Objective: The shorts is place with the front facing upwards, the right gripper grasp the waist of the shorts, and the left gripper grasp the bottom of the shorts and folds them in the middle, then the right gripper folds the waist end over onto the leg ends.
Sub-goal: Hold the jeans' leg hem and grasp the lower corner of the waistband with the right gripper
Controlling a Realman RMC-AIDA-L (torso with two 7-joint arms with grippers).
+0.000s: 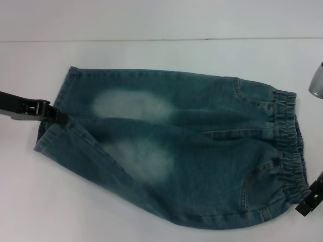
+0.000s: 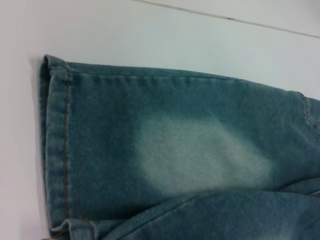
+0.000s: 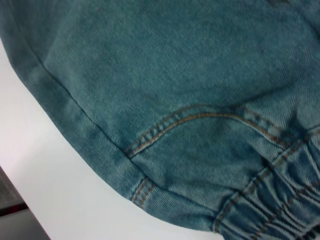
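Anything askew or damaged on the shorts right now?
No damage shows. The shorts lie on the table, waist toward the right pincer, hems by the left pincer. Only oddity: the near leg's hem corner is held up by the left pincer.

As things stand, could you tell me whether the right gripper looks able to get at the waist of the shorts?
Probably yes. The right gripper sits just off the near end of the waist of the shorts, which lies exposed on the table, with nothing between them. The left gripper is at the leg hems.
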